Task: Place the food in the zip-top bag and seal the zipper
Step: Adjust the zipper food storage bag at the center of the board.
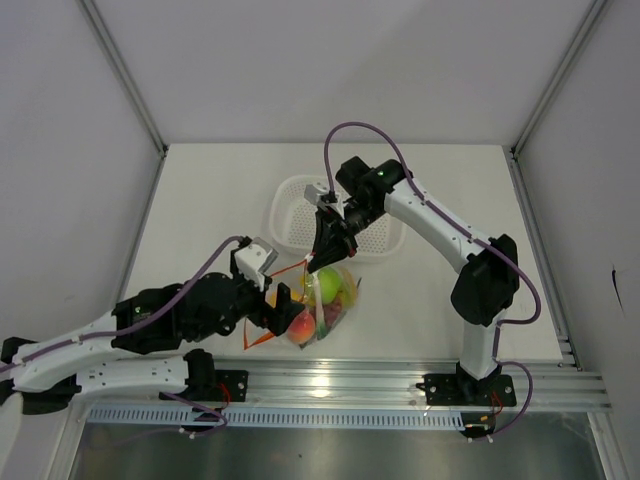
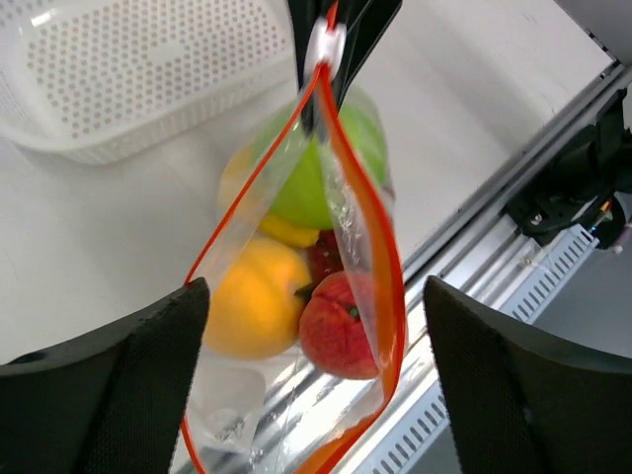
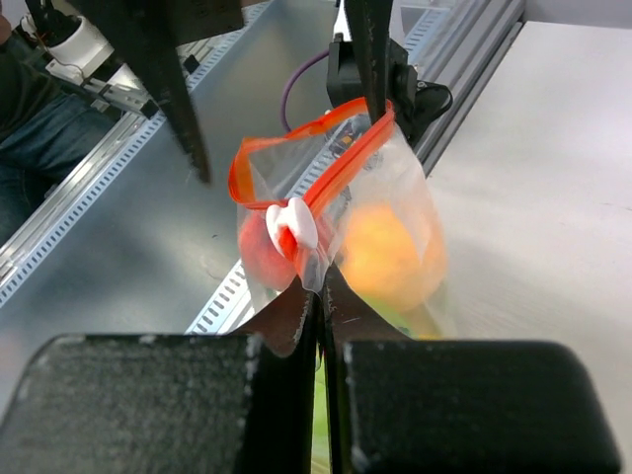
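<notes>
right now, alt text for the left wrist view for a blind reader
A clear zip-top bag, its red-orange zipper gaping open, is pinched at the top by the shut right pincer. Inside sit a green apple, an orange and a peach; the open left pincer flanks it, a white basket behind.

L arm [image 1: 120, 375] & R arm [image 1: 430, 215]: white links, blk joints, purple cables [image 1: 360, 128].

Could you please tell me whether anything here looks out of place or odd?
Only the zip-top bag: its zipper gapes open in a loop with the food already inside. The right tool pinches it at the slider end, and the left tool stands open on either side of the mouth.
</notes>
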### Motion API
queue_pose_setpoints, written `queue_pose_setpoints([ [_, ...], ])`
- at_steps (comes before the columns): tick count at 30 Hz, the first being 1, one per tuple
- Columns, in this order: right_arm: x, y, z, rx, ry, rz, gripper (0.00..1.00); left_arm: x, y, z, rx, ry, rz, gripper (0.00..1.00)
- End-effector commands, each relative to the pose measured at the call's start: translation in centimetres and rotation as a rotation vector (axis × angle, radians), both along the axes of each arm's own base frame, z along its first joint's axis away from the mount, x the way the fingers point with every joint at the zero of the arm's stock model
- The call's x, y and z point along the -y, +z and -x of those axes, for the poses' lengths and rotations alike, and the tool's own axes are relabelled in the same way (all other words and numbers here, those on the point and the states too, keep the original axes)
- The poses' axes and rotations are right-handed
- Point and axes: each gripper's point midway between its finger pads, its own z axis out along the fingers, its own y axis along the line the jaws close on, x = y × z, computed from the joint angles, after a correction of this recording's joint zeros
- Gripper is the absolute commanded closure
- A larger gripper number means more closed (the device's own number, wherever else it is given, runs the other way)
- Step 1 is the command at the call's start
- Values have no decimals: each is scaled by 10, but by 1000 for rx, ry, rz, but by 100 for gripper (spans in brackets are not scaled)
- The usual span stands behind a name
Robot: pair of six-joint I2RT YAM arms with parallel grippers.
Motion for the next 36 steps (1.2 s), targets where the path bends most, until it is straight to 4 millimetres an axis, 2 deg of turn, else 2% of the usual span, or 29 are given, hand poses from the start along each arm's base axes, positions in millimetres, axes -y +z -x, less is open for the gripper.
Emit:
queue_pose_setpoints([
  [1, 10, 29, 19, -208, 9, 16, 100, 20, 30, -15, 102, -4, 29, 2],
  [6, 11, 27, 24, -214, 13, 18, 100, 40, 38, -25, 169, -29, -29, 1],
  [10, 10, 26, 23, -214, 16, 24, 100, 51, 34, -29, 165, -38, -68, 1],
  [11, 9, 27, 24, -215, 19, 23, 100, 52, 26, -32, 158, -22, -101, 1],
  [12, 9, 26, 24, -216, 19, 24, 100, 49, 28, -37, 167, 13, -114, 1],
  [16, 7, 25, 24, -218, 23, 28, 100, 34, 17, -48, 172, 111, -181, 1],
  [18, 7, 25, 25, -220, 24, 32, 100, 25, 26, -52, 202, 149, -156, 1],
  [21, 7, 25, 25, -220, 25, 36, 100, 25, 28, -54, 243, 120, -157, 0],
  [23, 7, 25, 26, -219, 26, 37, 100, 25, 23, -55, 227, 106, -173, 8],
  [24, 6, 25, 26, -217, 28, 38, 100, 30, 21, -51, 209, 66, -162, 14],
  [25, 6, 26, 26, -216, 27, 41, 100, 31, 12, -48, 192, 43, -170, 25],
  [26, 6, 26, 26, -212, 27, 44, 100, 34, 13, -48, 181, 24, -143, 28],
  [28, 7, 26, 26, -210, 27, 50, 100, 41, 4, -36, 144, -72, -102, 29],
  [33, 5, 28, 27, -207, 31, 52, 100, 48, 5, -27, 116, -164, -48, 26],
  [34, 5, 28, 27, -208, 31, 53, 100, 50, 0, -24, 100, -183, -57, 26],
  [35, 5, 29, 27, -209, 33, 52, 100, 52, -1, -23, 92, -191, -60, 27],
  [36, 5, 29, 26, -207, 31, 50, 100, 51, -5, -22, 76, -193, -77, 32],
])
